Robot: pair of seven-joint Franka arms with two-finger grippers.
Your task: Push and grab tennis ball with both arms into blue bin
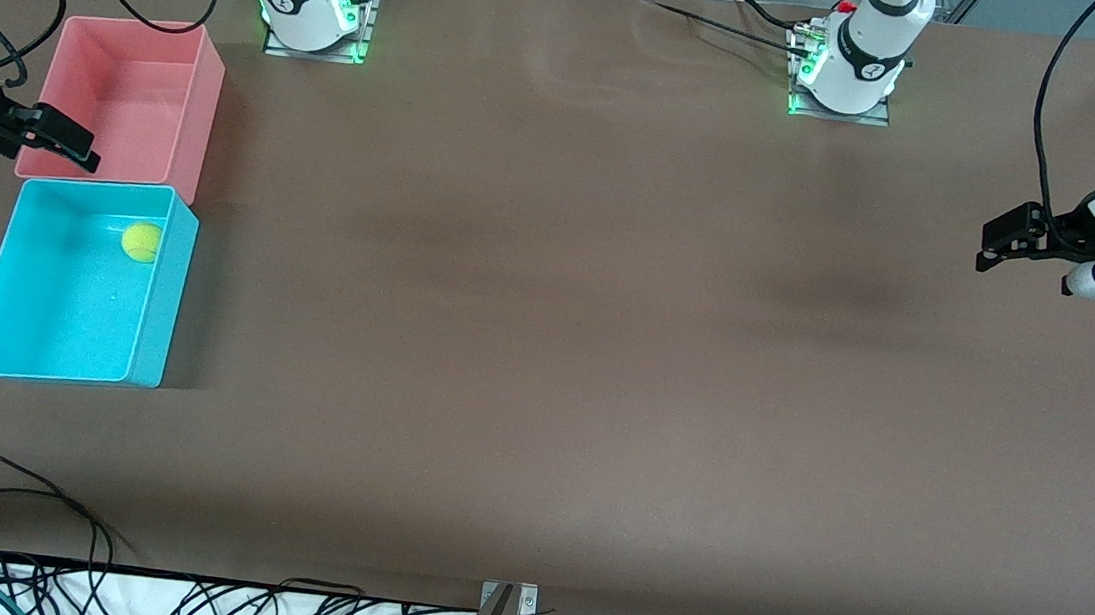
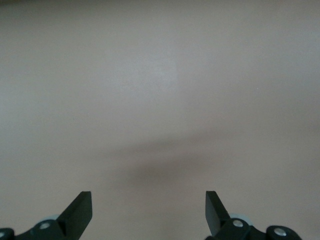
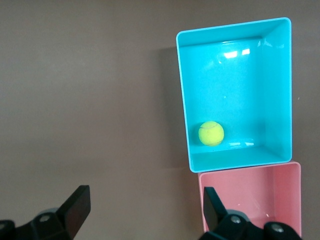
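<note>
The tennis ball (image 1: 141,241) is sitting inside the blue bin (image 1: 12,336). It is small, fuzzy and yellow-green. It is lying on the bin floor, close to the wall that is touching the pink bin (image 1: 204,114). The blue bin is a light blue tub with low walls, standing flat on the table. The right gripper (image 1: 47,136) is hanging open over the pink bin's edge, a little away from the ball.

Two white arms are shown drawn back to opposite frame edges. The right gripper (image 1: 56,140) is held at the upper left edge, fingers spread wide, nothing grasped. The left gripper (image 1: 1001,241) is held at the right edge, fingers likewise spread and unloaded.
</note>
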